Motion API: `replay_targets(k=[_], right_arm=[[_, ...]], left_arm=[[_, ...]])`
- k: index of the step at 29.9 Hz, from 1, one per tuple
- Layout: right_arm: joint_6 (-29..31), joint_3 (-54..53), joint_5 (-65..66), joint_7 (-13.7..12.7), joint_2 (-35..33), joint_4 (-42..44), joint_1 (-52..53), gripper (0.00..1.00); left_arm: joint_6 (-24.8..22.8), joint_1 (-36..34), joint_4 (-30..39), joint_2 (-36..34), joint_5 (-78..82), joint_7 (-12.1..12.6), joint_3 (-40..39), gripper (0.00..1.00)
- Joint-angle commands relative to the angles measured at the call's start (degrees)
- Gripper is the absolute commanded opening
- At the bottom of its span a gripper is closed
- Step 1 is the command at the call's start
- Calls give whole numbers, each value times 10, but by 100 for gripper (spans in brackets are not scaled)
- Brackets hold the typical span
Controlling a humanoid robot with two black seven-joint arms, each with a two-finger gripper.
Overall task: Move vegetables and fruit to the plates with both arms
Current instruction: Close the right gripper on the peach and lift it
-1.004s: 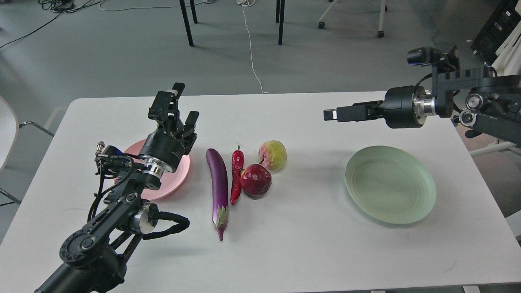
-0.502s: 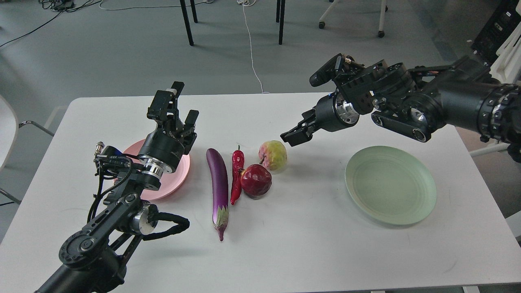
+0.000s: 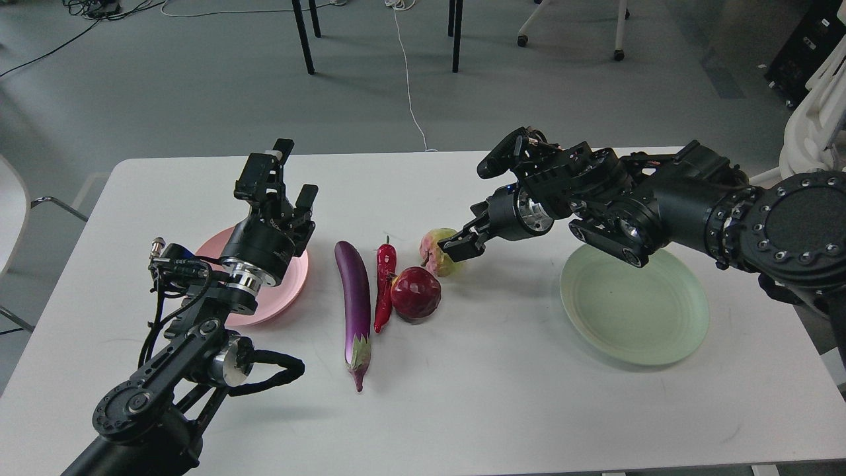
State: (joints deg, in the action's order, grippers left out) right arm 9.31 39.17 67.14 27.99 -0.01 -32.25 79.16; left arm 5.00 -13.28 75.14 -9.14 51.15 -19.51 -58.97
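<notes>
A purple eggplant (image 3: 355, 297), a red chili pepper (image 3: 384, 284), a dark red pomegranate (image 3: 415, 293) and a yellow-green peach-like fruit (image 3: 431, 254) lie close together mid-table. The pink plate (image 3: 291, 281) sits to their left and the pale green plate (image 3: 634, 301) to their right; both are empty. My left gripper (image 3: 289, 182) is open and empty, raised over the pink plate's far right edge. My right gripper (image 3: 461, 243) is at the peach-like fruit, covering its right side. One dark finger crosses the fruit and the other is hidden.
The white table (image 3: 529, 396) ends just behind the grippers. Chair and table legs (image 3: 303, 36) and cables (image 3: 410, 79) are on the grey floor beyond. A white chair (image 3: 8, 211) is at the left edge and white equipment (image 3: 816, 125) at the right.
My right arm swung in from the far right and came down to the left, onto the peach-like fruit. My left gripper shifted slightly left. The fruit and vegetables have not moved.
</notes>
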Motion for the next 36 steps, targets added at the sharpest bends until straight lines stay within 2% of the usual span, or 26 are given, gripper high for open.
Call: replay_targets(k=[1, 16, 29, 36], right_arm=[[-6, -1, -3, 0, 0, 4, -8, 97], [-24, -10, -8, 0, 0, 5, -30, 97], [-77, -32, -24, 0, 0, 4, -64, 97], [-91, -32, -24, 0, 0, 4, -79, 93]], left_arm=[[0, 0, 0, 0, 0, 0, 0, 98], [0, 1, 1, -1, 0, -1, -1, 98], [0, 6, 1, 0, 0, -1, -1, 98], [-1, 11, 11, -3, 0, 0, -1, 98]])
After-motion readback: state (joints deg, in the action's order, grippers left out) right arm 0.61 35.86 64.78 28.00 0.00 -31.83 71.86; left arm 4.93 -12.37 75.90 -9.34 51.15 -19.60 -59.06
